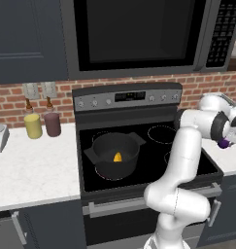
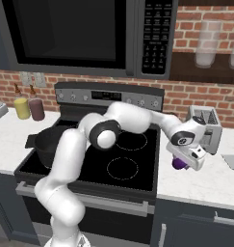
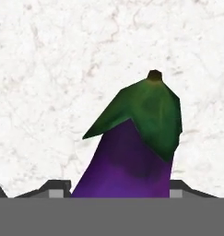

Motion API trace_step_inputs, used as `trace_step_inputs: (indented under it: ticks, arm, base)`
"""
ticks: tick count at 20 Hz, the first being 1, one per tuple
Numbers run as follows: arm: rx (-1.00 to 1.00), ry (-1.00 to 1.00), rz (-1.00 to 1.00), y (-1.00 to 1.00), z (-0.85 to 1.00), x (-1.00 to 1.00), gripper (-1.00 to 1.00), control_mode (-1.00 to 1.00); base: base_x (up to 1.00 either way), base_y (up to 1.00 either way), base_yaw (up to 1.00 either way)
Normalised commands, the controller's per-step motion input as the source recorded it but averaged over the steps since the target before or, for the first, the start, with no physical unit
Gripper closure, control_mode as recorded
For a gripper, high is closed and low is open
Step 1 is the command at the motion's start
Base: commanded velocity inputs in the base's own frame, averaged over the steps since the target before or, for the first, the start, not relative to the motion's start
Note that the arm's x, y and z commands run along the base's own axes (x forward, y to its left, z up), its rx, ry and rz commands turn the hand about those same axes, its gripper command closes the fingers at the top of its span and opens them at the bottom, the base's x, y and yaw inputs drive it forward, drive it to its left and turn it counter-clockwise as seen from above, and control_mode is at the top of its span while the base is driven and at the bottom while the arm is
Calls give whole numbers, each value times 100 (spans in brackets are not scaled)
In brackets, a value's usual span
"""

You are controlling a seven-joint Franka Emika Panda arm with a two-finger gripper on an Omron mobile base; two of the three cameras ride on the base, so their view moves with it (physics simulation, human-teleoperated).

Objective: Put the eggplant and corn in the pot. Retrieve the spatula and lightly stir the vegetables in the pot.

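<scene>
From the left base view, the pot (image 1: 115, 154) sits on the front-left burner with the corn (image 1: 118, 157) already lying in its bottom. The arm reaches far to the right, and a bit of purple — the eggplant (image 1: 224, 143) — shows at the hand over the right-hand bench (image 1: 227, 159).

From the right base view, the gripper (image 2: 182, 163) hangs low over that bench just right of the stove, with the eggplant (image 2: 178, 163) tucked under the hand. The pot (image 2: 48, 143) lies well apart, off to the robot's left across the cooktop — the carry would have to run that way.

In the hand view, the eggplant (image 3: 132, 152) sits squarely between the finger tips, its long axis running away from the camera and its green cap at the far end. The jaws look closed against its sides — held, by my reading.
</scene>
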Motion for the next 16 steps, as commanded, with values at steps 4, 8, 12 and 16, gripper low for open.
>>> trace_step_inputs:
  ticks: [4, 8, 12, 16]
  arm:
    - [0, -11, 0, 63, 53, -80, 100, -100]
    - [0, -15, 0, 87, 76, -79, 100, -100]
    - [0, -13, 0, 100, 94, -64, 100, -100]
    - [0, -6, 0, 100, 100, -56, 100, -100]
  base:
    - [0, 0, 0]
    - [0, 0, 0]
    - [0, 0, 0]
    - [0, 0, 0]
